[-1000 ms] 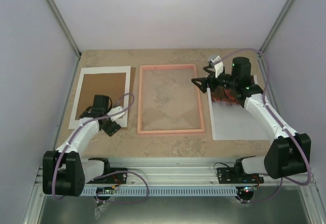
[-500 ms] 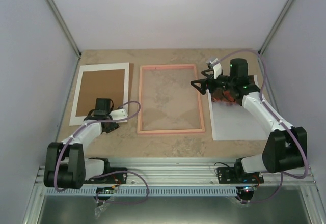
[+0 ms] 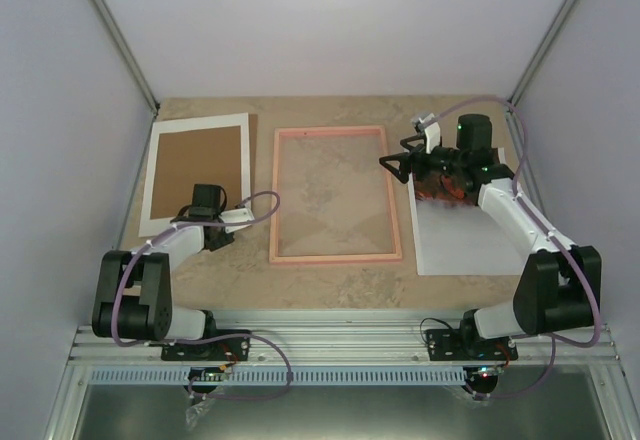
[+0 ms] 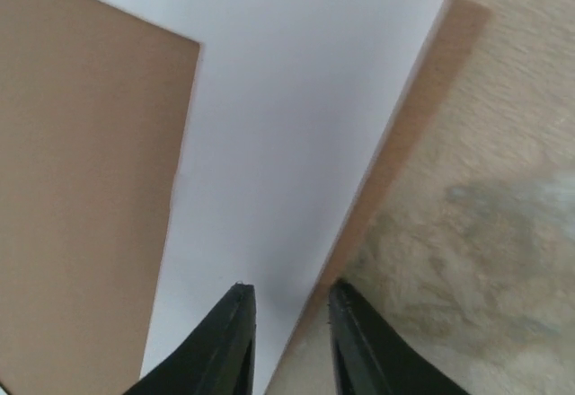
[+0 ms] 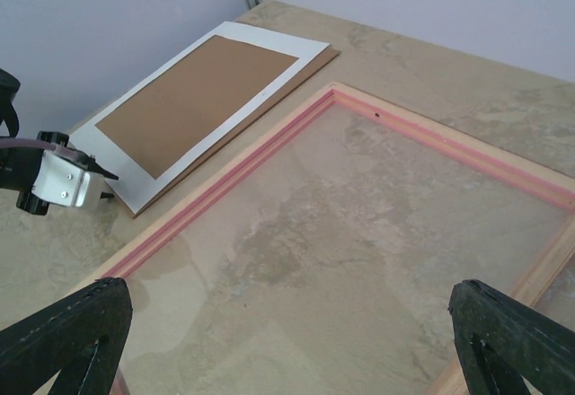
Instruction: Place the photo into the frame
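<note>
The pink frame lies flat mid-table, the tabletop showing through its clear pane; its rim crosses the right wrist view. The photo lies right of the frame, its red-orange end partly hidden under my right arm. My right gripper hangs wide open over the frame's far right part, holding nothing. My left gripper is at the near edge of the white-bordered brown sheet. Its fingers stand a narrow gap apart, straddling that edge, with nothing pinched between them.
The white-bordered sheet with a brown centre lies left of the frame on a brown backing board that peeks out along one side. Grey walls and metal posts close in the table's left, right and far sides.
The left gripper's fingers have closed from wide to a narrow gap, and the arm has reached a little forward and down. The white-bordered sheet has slid a little away and left. The right arm has barely moved.
</note>
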